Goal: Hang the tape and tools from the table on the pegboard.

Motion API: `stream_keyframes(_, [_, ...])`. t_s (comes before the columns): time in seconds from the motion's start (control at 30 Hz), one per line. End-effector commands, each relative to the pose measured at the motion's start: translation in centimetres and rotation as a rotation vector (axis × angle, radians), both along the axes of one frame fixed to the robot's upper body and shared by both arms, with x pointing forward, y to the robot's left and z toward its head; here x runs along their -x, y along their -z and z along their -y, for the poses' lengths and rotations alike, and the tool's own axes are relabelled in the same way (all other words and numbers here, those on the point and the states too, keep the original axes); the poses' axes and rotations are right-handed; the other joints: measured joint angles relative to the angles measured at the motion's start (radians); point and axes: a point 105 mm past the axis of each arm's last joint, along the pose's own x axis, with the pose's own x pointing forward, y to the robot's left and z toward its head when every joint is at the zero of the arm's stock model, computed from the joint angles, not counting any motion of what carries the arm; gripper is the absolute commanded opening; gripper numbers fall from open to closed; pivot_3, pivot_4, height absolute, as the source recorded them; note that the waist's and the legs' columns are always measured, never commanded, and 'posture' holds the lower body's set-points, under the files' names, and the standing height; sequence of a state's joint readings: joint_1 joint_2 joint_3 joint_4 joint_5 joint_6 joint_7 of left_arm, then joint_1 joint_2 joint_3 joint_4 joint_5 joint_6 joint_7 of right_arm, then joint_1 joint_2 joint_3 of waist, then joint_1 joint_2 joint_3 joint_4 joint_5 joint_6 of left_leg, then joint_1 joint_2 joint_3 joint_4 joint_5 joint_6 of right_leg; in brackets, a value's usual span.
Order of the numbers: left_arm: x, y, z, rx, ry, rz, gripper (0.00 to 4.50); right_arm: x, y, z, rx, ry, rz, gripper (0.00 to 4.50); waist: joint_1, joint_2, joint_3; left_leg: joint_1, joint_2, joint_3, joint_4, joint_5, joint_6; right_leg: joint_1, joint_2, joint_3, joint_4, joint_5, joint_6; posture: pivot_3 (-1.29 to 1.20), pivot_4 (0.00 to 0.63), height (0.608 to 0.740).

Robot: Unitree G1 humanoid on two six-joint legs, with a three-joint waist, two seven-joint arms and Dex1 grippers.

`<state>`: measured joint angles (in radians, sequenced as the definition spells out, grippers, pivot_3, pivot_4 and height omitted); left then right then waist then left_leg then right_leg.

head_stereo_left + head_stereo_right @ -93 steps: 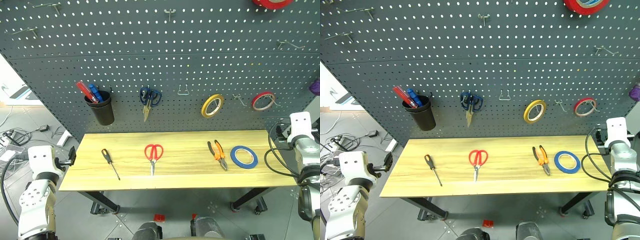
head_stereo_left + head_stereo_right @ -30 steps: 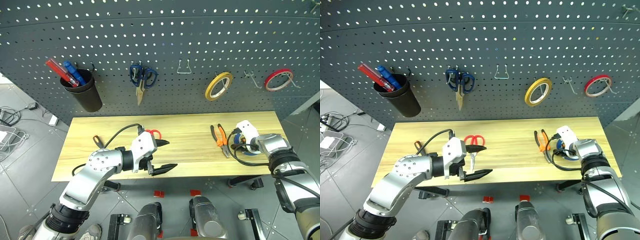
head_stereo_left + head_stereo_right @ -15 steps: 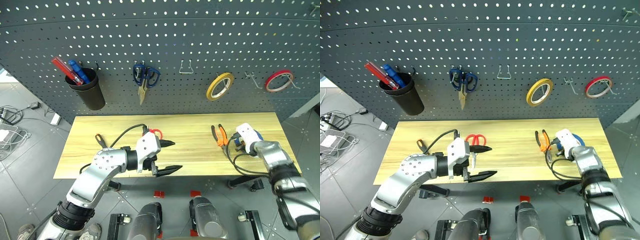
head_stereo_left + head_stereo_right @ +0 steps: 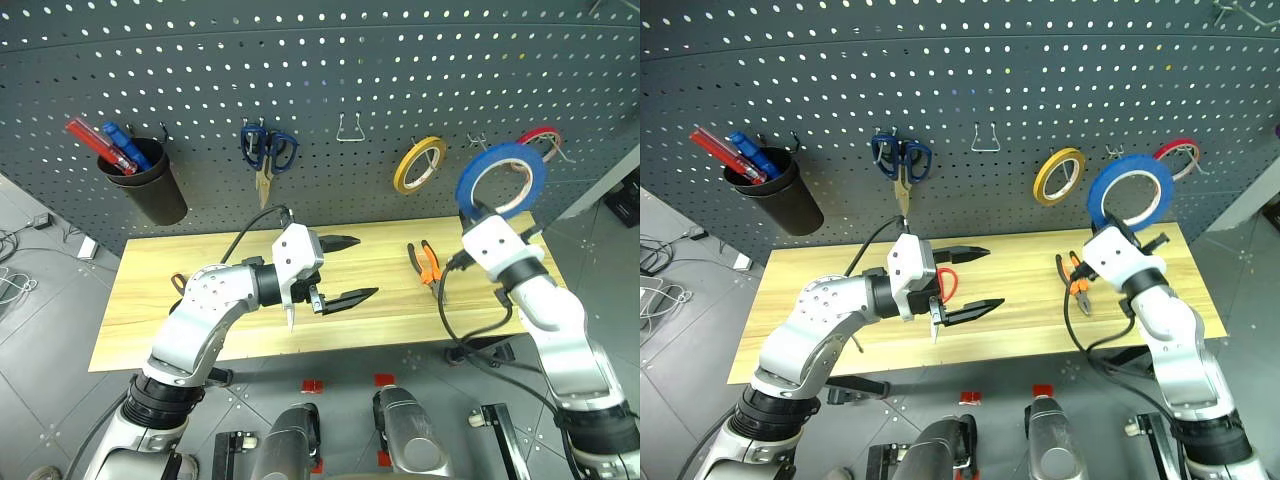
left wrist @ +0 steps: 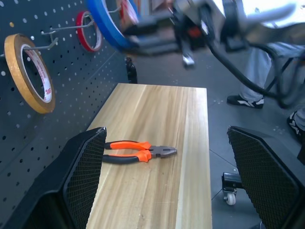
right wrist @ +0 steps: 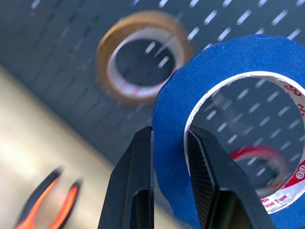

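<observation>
My right gripper (image 6: 169,134) is shut on the lower rim of the blue tape (image 4: 497,152), holding it upright in front of the pegboard (image 4: 400,80), between the yellow ring and the red ring. The table (image 4: 400,310) is well below it. My left gripper (image 4: 350,268) hovers open and empty over the middle of the table, pointing right. The red-looped scissors (image 4: 947,282) lie on the table under it, partly hidden. The orange-and-black pliers (image 4: 425,262) lie flat at the right. The screwdriver (image 4: 178,285) peeks out behind my left arm.
On the pegboard hang a yellow tape ring (image 4: 418,165), a red tape ring (image 4: 540,135), blue-looped scissors (image 4: 265,150) and a black cup (image 4: 140,185) with red and blue sticks. An empty wire hook (image 4: 348,128) sits between the scissors and the yellow ring.
My right gripper closed on the blue tape and lifted it off the table up to the pegboard. The left gripper rose a little, still open. The head camera shifted.
</observation>
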<state>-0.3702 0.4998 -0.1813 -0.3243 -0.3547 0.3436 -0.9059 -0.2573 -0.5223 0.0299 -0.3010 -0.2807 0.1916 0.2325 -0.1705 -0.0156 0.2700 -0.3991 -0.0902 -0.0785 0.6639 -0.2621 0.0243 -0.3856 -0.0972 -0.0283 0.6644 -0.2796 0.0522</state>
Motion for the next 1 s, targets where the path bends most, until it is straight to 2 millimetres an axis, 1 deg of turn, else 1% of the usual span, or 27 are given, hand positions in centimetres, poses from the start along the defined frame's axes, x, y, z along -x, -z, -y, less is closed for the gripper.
stream_keyframes(0.03, [-0.2,-1.3,0.2,0.033,0.003,0.038,4.29,-2.6,-1.2,1.0,-0.098,-0.022,0.005,0.68,0.001,-0.001,0.001,0.0,0.0,0.001,0.0,0.0,0.0,0.0,0.0,0.001,0.0,0.001,0.0,-0.38,0.281,0.74])
stream_keyframes(0.13, [-0.4,-1.2,0.1,0.033,-0.012,0.04,4.29,-4.7,-0.7,1.2,-0.142,-0.072,-0.057,0.68,0.001,-0.001,0.001,0.0,0.001,0.003,-0.001,0.0,0.001,-0.002,0.001,0.004,0.0,0.001,-0.001,-0.37,0.279,0.74])
stream_keyframes(0.23, [-0.5,-1.0,-0.1,0.034,-0.03,0.036,4.29,-6.0,-0.2,1.4,-0.145,-0.091,-0.092,0.68,0.001,0.0,0.002,-0.001,0.003,0.007,-0.002,0.001,0.0,-0.003,0.002,0.005,-0.001,0.001,-0.001,-0.35,0.277,0.74])
stream_keyframes(0.3, [-0.6,-0.7,-0.7,0.026,-0.055,0.032,4.29,-6.5,-0.4,1.7,-0.174,-0.083,-0.094,1.41,0.001,0.0,0.002,-0.001,0.004,0.01,-0.002,0.001,0.0,-0.004,0.002,0.007,-0.002,0.001,-0.001,-0.35,0.278,0.74])
stream_keyframes(0.33, [-0.7,-0.5,-1.1,0.02,-0.069,0.028,4.29,-6.6,-0.5,1.7,-0.189,-0.084,-0.098,1.63,0.001,0.0,0.002,-0.001,0.004,0.011,-0.002,0.0,0.0,-0.004,0.003,0.009,-0.002,0.001,-0.001,-0.35,0.278,0.74])
stream_keyframes(0.37, [-0.8,-0.3,-1.6,0.016,-0.089,0.022,4.29,-6.4,-0.4,1.6,-0.194,-0.089,-0.101,1.91,0.0,0.0,0.002,-0.001,0.005,0.012,-0.002,0.0,0.001,-0.004,0.003,0.01,-0.003,0.001,-0.001,-0.35,0.278,0.74])
stream_keyframes(0.4, [-0.9,-0.2,-2.1,0.011,-0.106,0.017,4.29,-6.2,-0.2,1.5,-0.195,-0.091,-0.109,2.29,0.0,0.0,0.002,-0.001,0.005,0.013,-0.002,0.0,0.001,-0.004,0.003,0.011,-0.003,0.001,-0.001,-0.35,0.278,0.74])
stream_keyframes(0.47, [-1.0,0.5,-3.4,-0.021,-0.138,0.01,4.29,-5.6,0.8,1.6,-0.203,-0.067,-0.147,2.91,0.001,0.0,0.002,-0.001,0.007,0.015,-0.002,-0.001,0.001,-0.004,0.005,0.013,-0.004,0.001,-0.001,-0.36,0.278,0.74])
stream_keyframes(0.5, [-0.9,1.0,-4.2,-0.053,-0.152,0.006,4.29,-5.4,1.6,1.9,-0.229,-0.029,-0.188,3.33,0.001,0.0,0.002,-0.001,0.009,0.015,-0.002,-0.001,0.001,-0.004,0.006,0.013,-0.005,0.001,-0.001,-0.36,0.278,0.74])
stream_keyframes(0.57, [-0.7,2.0,-5.3,-0.101,-0.164,-0.01,4.29,-5.0,3.0,2.2,-0.258,0.031,-0.267,3.96,0.001,0.0,0.002,-0.001,0.012,0.015,-0.002,-0.001,0.0,-0.005,0.008,0.013,-0.004,0.002,-0.001,-0.36,0.277,0.74])
stream_keyframes(0.6, [-0.3,3.0,-6.2,-0.134,-0.16,-0.043,4.29,-4.9,3.7,2.6,-0.3,0.091,-0.304,4.38,0.001,0.001,0.003,0.0,0.012,0.015,-0.002,-0.001,0.001,-0.005,0.009,0.013,-0.003,0.002,-0.001,-0.36,0.277,0.74])
stream_keyframes(0.63, [0.1,4.3,-7.2,-0.187,-0.159,-0.071,4.29,-4.9,4.6,3.1,-0.355,0.164,-0.364,4.49,0.001,0.001,0.003,0.0,0.013,0.015,-0.002,-0.003,0.003,-0.006,0.009,0.014,-0.002,0.002,-0.002,-0.36,0.277,0.74])
stream_keyframes(0.67, [0.8,5.9,-8.2,-0.262,-0.143,-0.103,4.29,-5.0,5.6,3.3,-0.432,0.228,-0.445,4.49,-0.002,0.002,0.004,0.0,0.013,0.016,-0.002,-0.003,0.003,-0.007,0.009,0.014,-0.002,0.003,-0.004,-0.37,0.279,0.74])
stream_keyframes(0.7, [1.4,7.1,-9.1,-0.325,-0.123,-0.124,4.29,-5.1,6.4,3.3,-0.489,0.275,-0.509,4.49,-0.007,0.002,0.004,0.0,0.014,0.017,-0.002,-0.002,0.003,-0.008,0.009,0.015,-0.001,0.004,-0.005,-0.37,0.279,0.74])
stream_keyframes(0.73, [1.8,7.9,-9.6,-0.367,-0.111,-0.131,4.29,-5.2,6.9,3.1,-0.518,0.305,-0.56,4.49,-0.013,0.003,0.004,0.0,0.015,0.018,-0.002,-0.002,0.002,-0.009,0.009,0.016,0.0,0.005,-0.007,-0.37,0.28,0.74])
stream_keyframes(0.8, [2.0,8.3,-10.0,-0.381,-0.107,-0.143,4.29,-5.3,7.8,2.2,-0.51,0.338,-0.663,4.49,-0.021,0.006,0.006,-0.001,0.015,0.019,-0.003,-0.002,0.002,-0.011,0.009,0.016,0.0,0.007,-0.008,-0.37,0.277,0.74])
stream_keyframes(0.83, [2.0,8.4,-10.1,-0.374,-0.111,-0.146,4.29,-5.4,8.7,1.5,-0.529,0.341,-0.745,4.49,-0.021,0.006,0.006,-0.002,0.015,0.019,-0.003,-0.002,0.002,-0.012,0.009,0.017,0.0,0.007,-0.008,-0.37,0.277,0.74])
stream_keyframes(0.9, [2.1,8.3,-9.9,-0.36,-0.11,-0.15,4.29,-5.4,9.8,0.4,-0.57,0.345,-0.853,4.49,-0.023,0.006,0.006,-0.004,0.015,0.019,-0.002,-0.002,0.002,-0.015,0.009,0.016,0.0,0.008,-0.007,-0.37,0.276,0.74])
stream_keyframes(1.0, [2.3,8.2,-9.2,-0.344,-0.098,-0.146,4.29,-5.7,11.1,-0.8,-0.571,0.335,-0.908,4.49,-0.024,0.006,0.006,-0.008,0.015,0.02,-0.003,-0.002,0.002,-0.02,0.009,0.017,0.0,0.008,-0.007,-0.36,0.273,0.74])
